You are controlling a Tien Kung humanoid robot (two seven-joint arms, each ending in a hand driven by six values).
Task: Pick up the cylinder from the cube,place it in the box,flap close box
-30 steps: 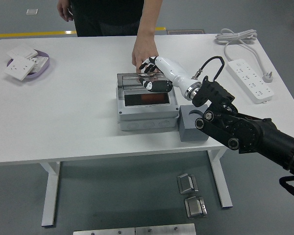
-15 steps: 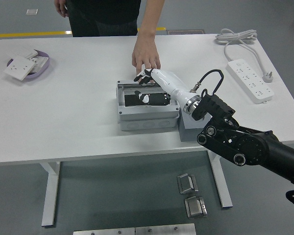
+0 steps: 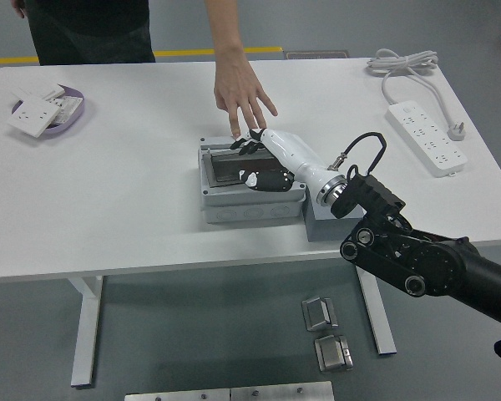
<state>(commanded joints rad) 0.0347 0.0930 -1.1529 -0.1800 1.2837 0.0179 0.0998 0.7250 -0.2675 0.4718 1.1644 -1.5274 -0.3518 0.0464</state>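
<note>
Person's hand (image 3: 240, 88) now raised off white table (image 3: 125, 192).

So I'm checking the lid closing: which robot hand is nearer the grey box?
Right. The right robot hand is half open over the grey box, fingers together at its back and thumb toward the front. The left one is out of view.

One high head view looks forward and down over the table (image 3: 134, 209).
</note>
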